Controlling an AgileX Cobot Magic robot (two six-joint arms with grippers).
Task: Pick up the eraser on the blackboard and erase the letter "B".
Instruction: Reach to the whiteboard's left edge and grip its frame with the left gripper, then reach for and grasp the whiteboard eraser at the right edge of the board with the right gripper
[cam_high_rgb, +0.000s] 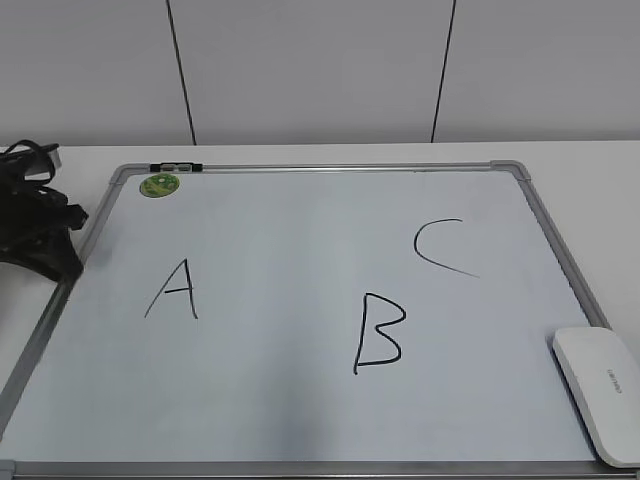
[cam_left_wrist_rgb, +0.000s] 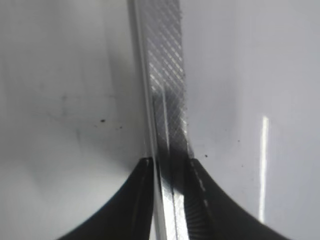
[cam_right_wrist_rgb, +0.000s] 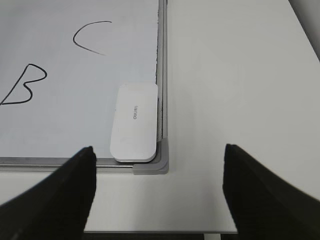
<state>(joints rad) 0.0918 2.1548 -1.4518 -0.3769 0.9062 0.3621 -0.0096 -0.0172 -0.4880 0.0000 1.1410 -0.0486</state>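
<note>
The blackboard (cam_high_rgb: 300, 400) is a white board with a silver frame, lying flat on the table. The letter "B" (cam_high_rgb: 378, 332) is drawn in black at its lower middle and also shows in the right wrist view (cam_right_wrist_rgb: 22, 85). The white eraser (cam_high_rgb: 600, 390) lies in the board's near right corner against the frame (cam_right_wrist_rgb: 134, 122). My right gripper (cam_right_wrist_rgb: 158, 149) is open and empty, just in front of that corner, short of the eraser. My left gripper (cam_high_rgb: 45, 235) sits at the board's left edge, its jaws (cam_left_wrist_rgb: 171, 161) closed on the metal frame strip (cam_left_wrist_rgb: 162, 75).
A black "A" (cam_high_rgb: 172, 290) is at the left and a black "C" (cam_high_rgb: 445, 248) at the upper right of the board. A round green magnet (cam_high_rgb: 159, 185) and a small black clip sit at the top left. The table's front edge (cam_right_wrist_rgb: 160, 232) is close below my right gripper.
</note>
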